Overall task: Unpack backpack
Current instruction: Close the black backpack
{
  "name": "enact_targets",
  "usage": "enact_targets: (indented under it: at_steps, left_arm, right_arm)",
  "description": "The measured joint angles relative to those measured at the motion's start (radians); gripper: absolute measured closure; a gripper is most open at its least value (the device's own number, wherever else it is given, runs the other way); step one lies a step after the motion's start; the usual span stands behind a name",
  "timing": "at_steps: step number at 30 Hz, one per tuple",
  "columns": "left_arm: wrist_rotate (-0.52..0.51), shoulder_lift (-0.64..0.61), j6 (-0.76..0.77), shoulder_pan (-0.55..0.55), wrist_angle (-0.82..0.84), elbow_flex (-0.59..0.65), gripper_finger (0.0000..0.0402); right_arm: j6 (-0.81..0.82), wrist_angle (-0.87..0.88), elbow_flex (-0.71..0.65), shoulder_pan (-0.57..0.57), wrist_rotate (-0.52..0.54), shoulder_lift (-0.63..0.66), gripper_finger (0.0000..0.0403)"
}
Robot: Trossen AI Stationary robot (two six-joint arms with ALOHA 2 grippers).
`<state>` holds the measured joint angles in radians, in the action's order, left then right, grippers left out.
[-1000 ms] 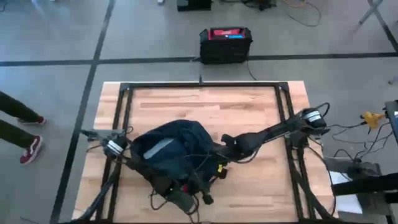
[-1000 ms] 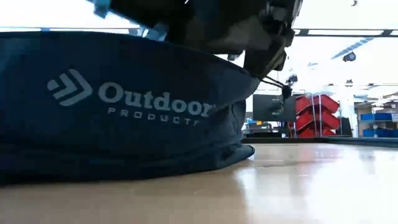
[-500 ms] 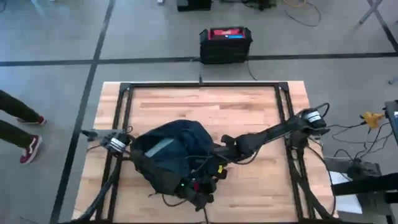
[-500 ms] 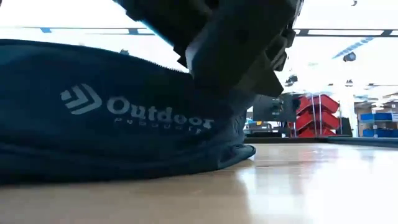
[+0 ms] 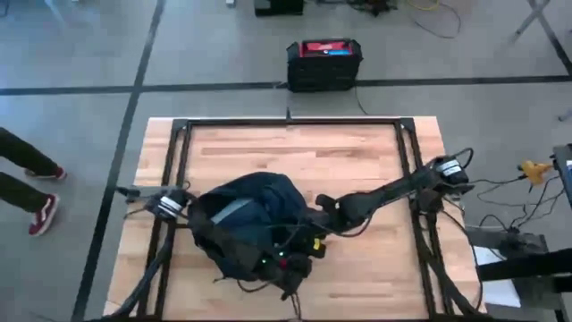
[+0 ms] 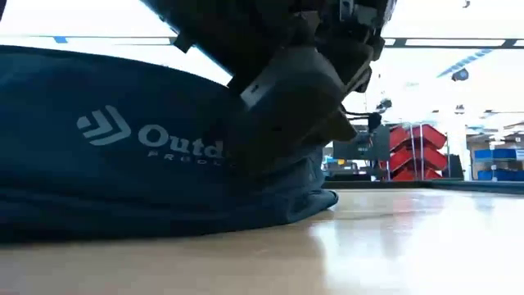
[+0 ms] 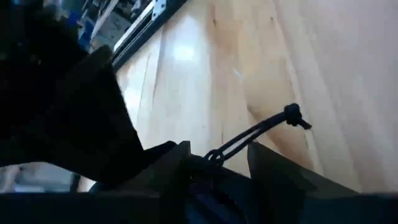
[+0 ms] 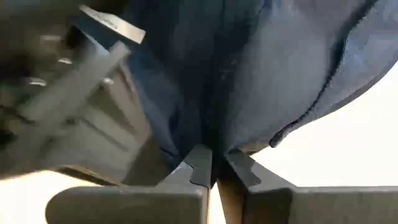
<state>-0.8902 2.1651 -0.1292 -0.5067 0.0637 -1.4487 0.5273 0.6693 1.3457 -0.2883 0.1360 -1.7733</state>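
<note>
The dark navy backpack [image 5: 241,215] lies slumped on the near half of the wooden table, and its white logo faces the low view [image 6: 106,131]. My left gripper [image 5: 288,266] is at the backpack's near right corner. In the left wrist view [image 7: 217,165] its fingers stand close together around a black zipper pull cord [image 7: 261,130]. My right gripper [image 5: 308,224] reaches in from the right and is shut on the backpack's right side [image 8: 217,165]. A dark arm housing [image 6: 286,90] hides part of the logo. My left gripper has the looped root of the zipper pull cord [image 7: 214,155] and dark fabric between its fingers; the cord's knotted free end [image 7: 292,114] sticks out over the table. Whether the fingers press on the cord itself, I cannot tell. My right gripper pinches a raised fold of navy fabric [image 8: 214,140] on the backpack's right side between its two fingertips, coming down steeply from above. The backpack's underside stays on the table.
A black frame rail [image 5: 286,122] runs around the tabletop. Bare wood [image 5: 295,156] lies beyond the backpack toward the far edge. A rigid black box with a red top [image 5: 324,63] stands on the floor past the far edge. A person's legs [image 5: 27,188] are left of the table.
My left gripper has dropped lower at the backpack's near side, now covering part of the logo in the low view. The backpack's near right top has sunk from a flat line to a slope. My right arm has kept still.
</note>
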Motion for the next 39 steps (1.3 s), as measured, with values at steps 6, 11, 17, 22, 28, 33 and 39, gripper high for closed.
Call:
enact_targets:
  at_steps: [6,11,17,22,28,33,39]
  left_arm:
    - [-0.013,0.0,0.015,-0.001,-0.011,0.0,0.0383]
    - [-0.036,0.0,0.028,-0.016,-0.011,0.0,0.0399]
    - [-0.065,-0.011,0.044,-0.077,-0.008,0.0,0.04]
    - [-0.126,-0.03,0.126,-0.144,0.084,-0.001,0.0401]
    - [-0.189,-0.075,0.304,-0.216,0.249,-0.001,0.0401]
    - [-0.173,-0.128,0.533,-0.289,0.469,-0.001,0.0401]
    - [-0.183,-0.19,0.802,-0.376,0.692,-0.001,0.0401]
  right_arm:
    - [-0.003,0.006,0.0,0.0,-0.005,0.0,0.0403]
    - [-0.016,0.013,0.0,-0.002,-0.009,0.0,0.0403]
    - [-0.024,0.083,0.0,0.006,-0.024,0.005,0.0403]
    - [-0.047,0.157,-0.002,0.027,-0.009,0.028,0.0403]
    - [-0.077,0.266,-0.001,0.055,0.029,0.041,0.0403]
    - [-0.126,0.408,-0.003,0.091,0.121,0.054,0.0403]
    - [-0.181,0.563,-0.023,0.173,0.277,0.117,0.0403]
